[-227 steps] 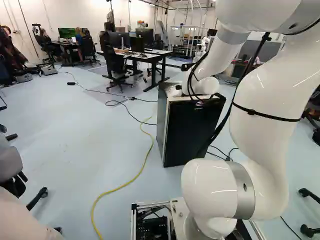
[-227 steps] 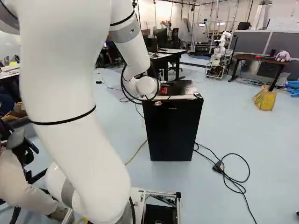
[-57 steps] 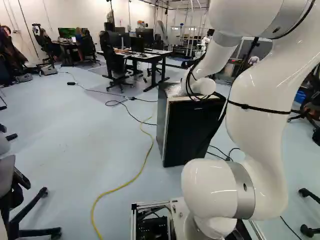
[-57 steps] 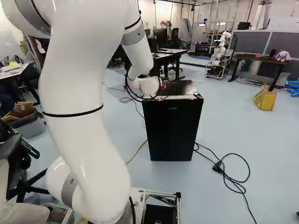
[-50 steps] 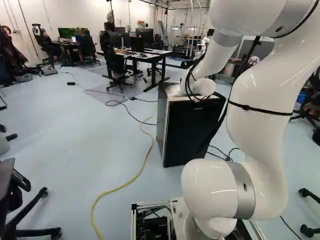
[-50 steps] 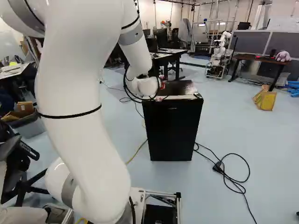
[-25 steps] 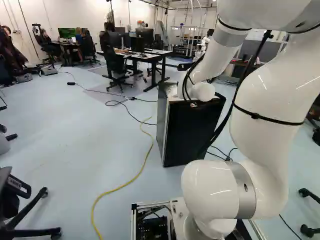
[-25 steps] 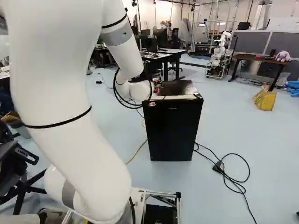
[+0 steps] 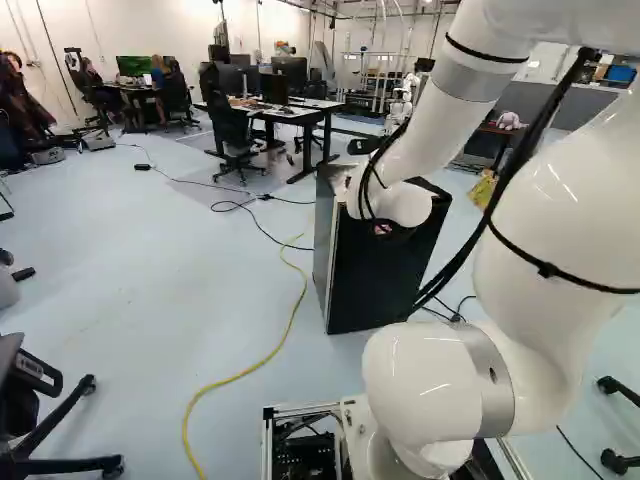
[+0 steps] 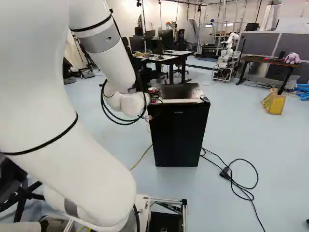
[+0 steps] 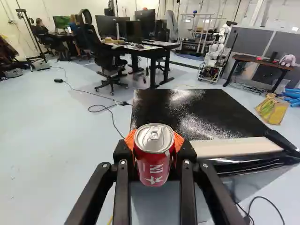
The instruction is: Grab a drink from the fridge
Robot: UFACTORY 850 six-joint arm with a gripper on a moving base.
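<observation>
At the fridge's top left edge in the right base view, my gripper is mostly hidden behind the white wrist. In the wrist view the gripper is shut on a red drink can, which stands upright between the orange pads. The silver lid faces the camera. Behind the can lies the glossy black top of the fridge. The fridge has its black front closed, and the arm's wrist covers one top corner in the left base view.
A yellow cable runs over the floor left of the fridge. A black cable coils to its right. Desks and office chairs stand farther back, with another robot and a yellow bag. A chair base is near at left.
The arm's wrist has come back toward the base and leftward in the right base view, carrying the gripper with it. The upper arm has swung too. Fridge and base have not moved.
</observation>
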